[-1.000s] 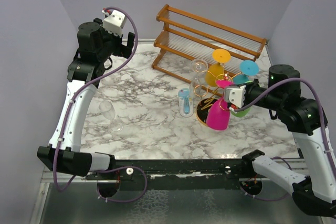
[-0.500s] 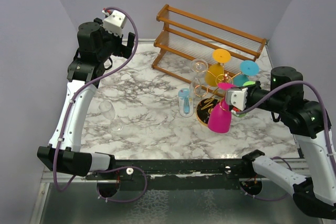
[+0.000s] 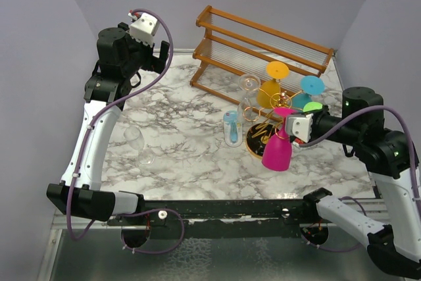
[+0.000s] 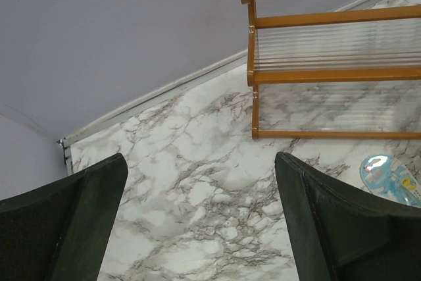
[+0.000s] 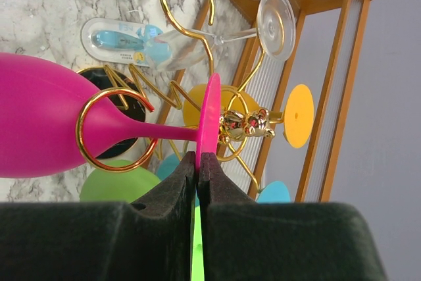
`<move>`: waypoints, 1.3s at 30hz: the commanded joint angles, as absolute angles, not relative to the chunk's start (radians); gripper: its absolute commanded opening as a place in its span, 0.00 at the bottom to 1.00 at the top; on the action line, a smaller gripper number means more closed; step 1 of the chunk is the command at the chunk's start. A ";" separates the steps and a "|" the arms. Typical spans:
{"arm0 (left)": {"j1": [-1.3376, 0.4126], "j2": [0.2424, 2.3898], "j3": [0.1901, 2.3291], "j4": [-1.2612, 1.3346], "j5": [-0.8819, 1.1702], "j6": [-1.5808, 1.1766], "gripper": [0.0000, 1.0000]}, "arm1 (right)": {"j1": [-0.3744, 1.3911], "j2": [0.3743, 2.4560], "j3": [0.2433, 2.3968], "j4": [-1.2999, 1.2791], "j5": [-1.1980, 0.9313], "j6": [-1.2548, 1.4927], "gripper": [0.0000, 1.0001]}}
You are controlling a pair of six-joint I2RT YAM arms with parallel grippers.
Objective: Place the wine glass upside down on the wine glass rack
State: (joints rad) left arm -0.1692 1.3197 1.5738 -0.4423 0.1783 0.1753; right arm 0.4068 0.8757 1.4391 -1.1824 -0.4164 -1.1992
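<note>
Right gripper (image 3: 294, 126): narrow, its two dark fingers (image 5: 177, 189) pinched on the rim of the pink glass's foot, reaching in from 3 o'clock of the rack
Wine glass (image 3: 277, 153): pink, upside down, bowl low and foot high, slightly tilted, on the 5 o'clock side of the rack post
Stem: in the right wrist view it runs through a gold ring of the rack, the pink bowl (image 5: 39, 126) on one side of the ring and the foot on the other
Bowl and table: cannot tell from here whether they touch
Wine glass rack (image 3: 258, 137): gold wire on a round black base, a little toward 3 o'clock from the middle of the marble table (image 3: 191, 116); its gold post (image 5: 243, 123) sits just beyond the pink foot
Other glasses on the rack: yellow glass (image 3: 270, 90) at 12 o'clock of the post, teal glass (image 3: 309, 89) and green glass (image 3: 310, 106) at 2 o'clock, clear glass (image 3: 248, 87) at 11 o'clock
Left gripper (image 3: 160, 54): wide apart, nothing between the fingers (image 4: 66, 228), held high over the 10 o'clock corner
Wooden shelf rack (image 3: 263, 41): along the far edge, 12 to 1 o'clock
Loose clear glass (image 3: 139, 144): standing upright at 8 o'clock, well apart from both grippers
</note>
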 commanded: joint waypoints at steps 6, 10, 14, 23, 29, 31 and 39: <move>-0.164 1.289 1.572 -0.431 0.219 0.186 0.97 | 0.414 0.817 1.441 -1.216 -0.473 -1.148 0.04; -0.164 1.287 1.569 -0.431 0.222 0.186 0.97 | 0.414 0.797 1.409 -1.208 -0.474 -1.142 0.05; -0.164 1.283 1.563 -0.430 0.222 0.187 0.97 | 0.414 0.778 1.375 -1.191 -0.463 -1.137 0.06; -0.164 1.282 1.563 -0.431 0.219 0.192 0.97 | 0.414 0.743 1.337 -1.178 -0.470 -1.119 0.13; -0.164 1.286 1.566 -0.434 0.211 0.200 0.97 | 0.414 0.724 1.308 -1.166 -0.475 -1.106 0.18; -0.164 1.288 1.568 -0.436 0.212 0.200 0.97 | 0.414 0.721 1.299 -1.165 -0.472 -1.104 0.20; -0.164 1.292 1.566 -0.435 0.213 0.206 0.97 | 0.414 0.699 1.278 -1.157 -0.468 -1.089 0.32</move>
